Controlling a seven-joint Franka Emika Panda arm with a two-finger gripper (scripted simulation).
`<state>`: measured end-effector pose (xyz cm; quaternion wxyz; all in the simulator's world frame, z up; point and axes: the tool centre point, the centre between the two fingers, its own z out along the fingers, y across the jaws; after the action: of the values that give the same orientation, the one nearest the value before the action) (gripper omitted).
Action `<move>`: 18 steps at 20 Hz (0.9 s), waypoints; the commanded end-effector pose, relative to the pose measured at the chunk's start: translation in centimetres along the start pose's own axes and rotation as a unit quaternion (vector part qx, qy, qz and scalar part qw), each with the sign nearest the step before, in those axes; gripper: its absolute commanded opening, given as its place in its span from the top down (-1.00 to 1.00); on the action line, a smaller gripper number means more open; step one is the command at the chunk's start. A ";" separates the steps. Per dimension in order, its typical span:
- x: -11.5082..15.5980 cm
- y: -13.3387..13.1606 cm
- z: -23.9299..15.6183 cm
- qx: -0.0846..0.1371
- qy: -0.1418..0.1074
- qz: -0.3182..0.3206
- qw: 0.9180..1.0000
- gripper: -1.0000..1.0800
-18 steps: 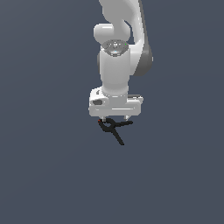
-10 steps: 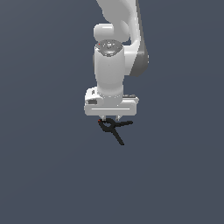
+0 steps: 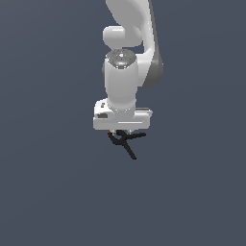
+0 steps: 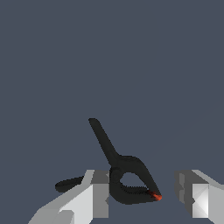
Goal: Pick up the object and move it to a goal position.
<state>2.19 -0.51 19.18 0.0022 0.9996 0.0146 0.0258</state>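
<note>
The object is a small thin black clamp-like item with a loop, crossing slender arms and a tiny red tip. It lies on the dark grey surface directly under the hand in the exterior view. In the wrist view its loop sits between my two fingers, nearer one of them, with one arm pointing away and the other passing behind a finger. My gripper is open, with both fingers apart on either side of the loop. In the exterior view the gripper is just above the object, its fingertips mostly hidden by the hand.
A plain dark grey surface fills both views. The white arm rises straight up above the object.
The hand has shifted slightly toward the exterior view's left and sunk a little closer to the object. The object has not moved.
</note>
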 end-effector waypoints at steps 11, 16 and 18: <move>1.4 -2.7 6.5 -0.022 -0.078 -0.123 0.989 -0.23; 1.6 -3.9 10.0 -0.031 -0.118 -0.183 0.976 -0.23; 1.6 -4.3 11.1 -0.033 -0.130 -0.201 0.970 -0.23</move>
<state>4.18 3.53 9.01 0.0397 0.9746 0.1988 -0.0950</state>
